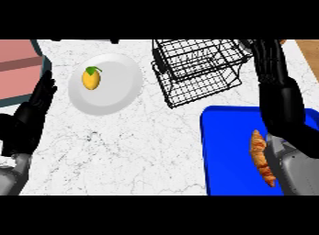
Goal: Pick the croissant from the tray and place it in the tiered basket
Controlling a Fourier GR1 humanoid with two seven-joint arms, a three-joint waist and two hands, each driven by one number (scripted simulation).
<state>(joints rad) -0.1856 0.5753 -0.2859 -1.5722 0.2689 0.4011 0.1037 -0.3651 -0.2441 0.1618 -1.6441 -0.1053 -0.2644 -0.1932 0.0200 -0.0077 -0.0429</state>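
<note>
Your croissant (pixel 260 156) looks light and flaky; take its thick middle. Right robot hand (pixel 267 55) is wide, holding nothing.

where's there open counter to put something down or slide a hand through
The widest bare patch is the marble between the white plate, the blue tray and the left hand. It is crowded at the right: the wire basket, the right hand and the croissant sit close together.
</note>
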